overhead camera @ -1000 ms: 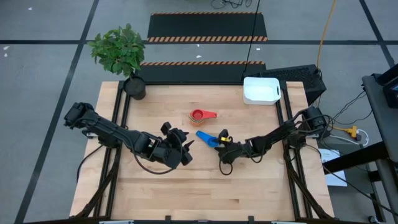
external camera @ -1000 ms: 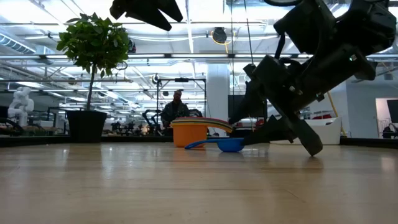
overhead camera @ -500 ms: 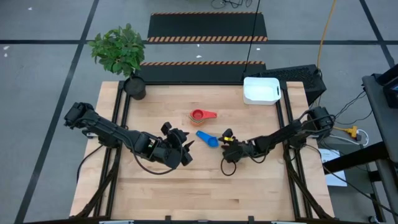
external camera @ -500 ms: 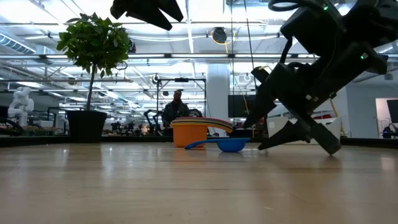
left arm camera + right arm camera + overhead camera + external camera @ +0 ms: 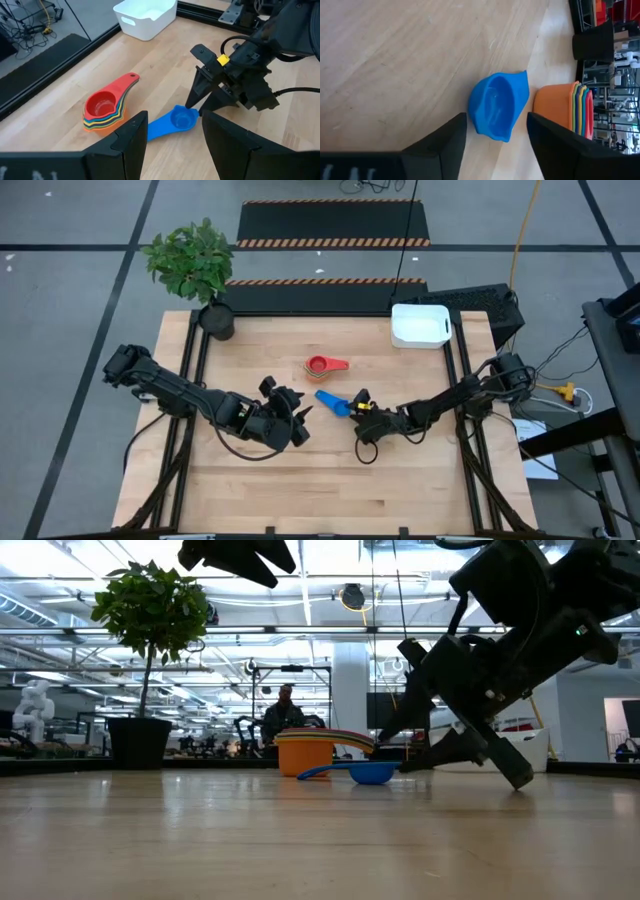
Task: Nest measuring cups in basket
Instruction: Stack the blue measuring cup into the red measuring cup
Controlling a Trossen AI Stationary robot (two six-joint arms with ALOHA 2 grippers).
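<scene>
Measuring cups lie mid-table: one blue cup [image 5: 334,403] alone on its base, handle pointing toward ten o'clock, and a nested stack [image 5: 322,366] with red on top just beyond it at twelve. They look like light, stiff, slick plastic, so I'd pinch the blue bowl's rim or its flat handle. The right gripper [image 5: 199,101] sits at the cup's three o'clock, fingers apart and straddling the bowl, not yet clamped. The left gripper [image 5: 296,420] waits at eight o'clock, jaws parted, empty. The white basket [image 5: 420,326] stands well off at one o'clock.
</scene>
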